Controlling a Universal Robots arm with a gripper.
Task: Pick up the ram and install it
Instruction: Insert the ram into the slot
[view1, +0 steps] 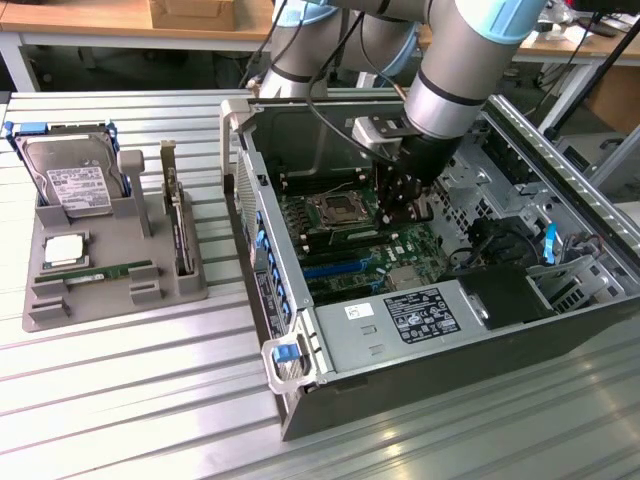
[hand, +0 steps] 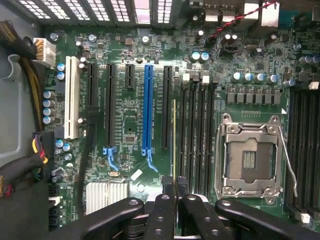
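Slatted metal table: one open computer case, one parts tray.
Gripper clenched on one ram; a second stick lies in the tray.

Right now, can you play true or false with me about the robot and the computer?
1. The gripper is inside the open computer case. True.
2. The gripper pinches a thin green ram stick. True.
3. The hard drive lies inside the case. False: it sits in the grey tray outside.
4. The processor socket holds a chip. False: it is open and bare.
5. A second green stick lies in the tray. True.
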